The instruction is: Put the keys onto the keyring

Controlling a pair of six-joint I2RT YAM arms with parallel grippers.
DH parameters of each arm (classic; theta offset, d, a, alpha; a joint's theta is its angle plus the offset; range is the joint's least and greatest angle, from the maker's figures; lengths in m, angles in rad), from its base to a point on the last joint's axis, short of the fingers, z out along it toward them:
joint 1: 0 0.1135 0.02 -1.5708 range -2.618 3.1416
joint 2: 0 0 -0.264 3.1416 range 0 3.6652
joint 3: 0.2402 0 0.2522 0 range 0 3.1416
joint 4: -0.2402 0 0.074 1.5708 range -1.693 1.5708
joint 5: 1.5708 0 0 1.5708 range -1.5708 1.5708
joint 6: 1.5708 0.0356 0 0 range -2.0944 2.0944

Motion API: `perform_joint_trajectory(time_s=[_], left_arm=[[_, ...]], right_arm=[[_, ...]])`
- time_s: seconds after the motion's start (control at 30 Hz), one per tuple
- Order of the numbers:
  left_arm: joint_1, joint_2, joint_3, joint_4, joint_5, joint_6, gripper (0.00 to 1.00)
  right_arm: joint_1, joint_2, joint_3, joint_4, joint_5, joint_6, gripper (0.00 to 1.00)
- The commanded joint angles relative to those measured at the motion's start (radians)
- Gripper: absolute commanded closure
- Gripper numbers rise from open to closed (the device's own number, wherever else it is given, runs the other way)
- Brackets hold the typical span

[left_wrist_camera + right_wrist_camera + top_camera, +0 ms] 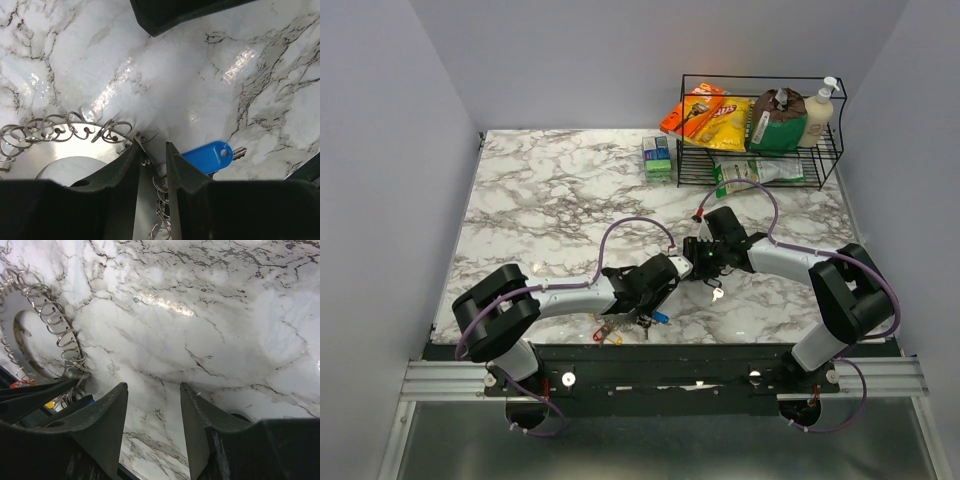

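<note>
The keyring [65,131] is a silver wreath of wire loops and keys lying flat on the marble. In the left wrist view it curves from the left down between my fingers. My left gripper [152,146] straddles that stretch with its jaws narrow, and a gap still shows beside the loops. A blue-headed key [207,156] lies just right of it. My right gripper [153,386] hovers open over bare marble, with the keyring [60,335] to its left. From above, both grippers [670,280] [692,252] meet mid-table. A loose key [717,293] and coloured keys [610,332] lie nearby.
A black wire rack [682,130] with snack bags, a green pouch and a pump bottle stands at the back right. A small green and blue box [658,157] sits left of it. The coloured keys lie close to the table's front edge.
</note>
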Motion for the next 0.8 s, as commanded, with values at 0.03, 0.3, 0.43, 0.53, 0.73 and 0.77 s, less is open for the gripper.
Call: perform_joint_trajectory(time_s=[0.03,0.3,0.43,0.53,0.73,0.77], left_arm=[[-0.007,0.026,-0.029,0.040,0.009,-0.006,0.66],[-0.007,0.003,-0.040,0.044,-0.002,0.007,1.00],[-0.005,-0.042,-0.041,0.032,-0.002,0.022,1.00],[-0.007,-0.101,-0.055,0.038,0.012,0.030,1.00],[0.007,-0.224,-0.087,0.058,0.097,0.027,1.00],[0.018,-0.239,-0.092,0.057,0.107,0.027,1.00]], right_arm=[[-0.005,0.000,-0.011,-0.015,0.020,-0.017,0.44],[-0.005,-0.011,-0.011,-0.016,0.013,-0.024,0.45],[-0.005,-0.036,-0.011,-0.018,0.008,-0.039,0.44],[-0.005,-0.071,-0.010,-0.016,-0.015,-0.076,0.44],[-0.005,-0.172,-0.016,-0.010,-0.090,-0.191,0.44],[-0.005,-0.207,-0.016,-0.007,-0.108,-0.207,0.44]])
